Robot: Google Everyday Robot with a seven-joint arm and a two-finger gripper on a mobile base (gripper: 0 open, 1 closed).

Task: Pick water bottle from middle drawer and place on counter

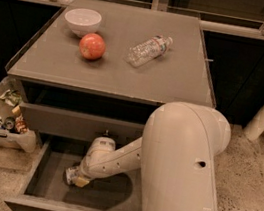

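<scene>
The middle drawer (44, 173) is pulled open below the counter (178, 75). My arm reaches down into it from the right. The gripper (79, 177) is low at the drawer's left part, just above the floor. At its tip is a small thing with a white label and dark print, which looks like the water bottle (72, 174). It lies at the gripper's end and is mostly hidden by the wrist. I cannot tell whether it is held.
On the counter are a white bowl (82, 20), a red apple (92, 46) and a slim ribbed clear bottle (148, 50) lying on its side. A clear bin of snack packets (2, 120) stands left of the cabinet. My big upper arm (186, 173) covers the drawer's right side.
</scene>
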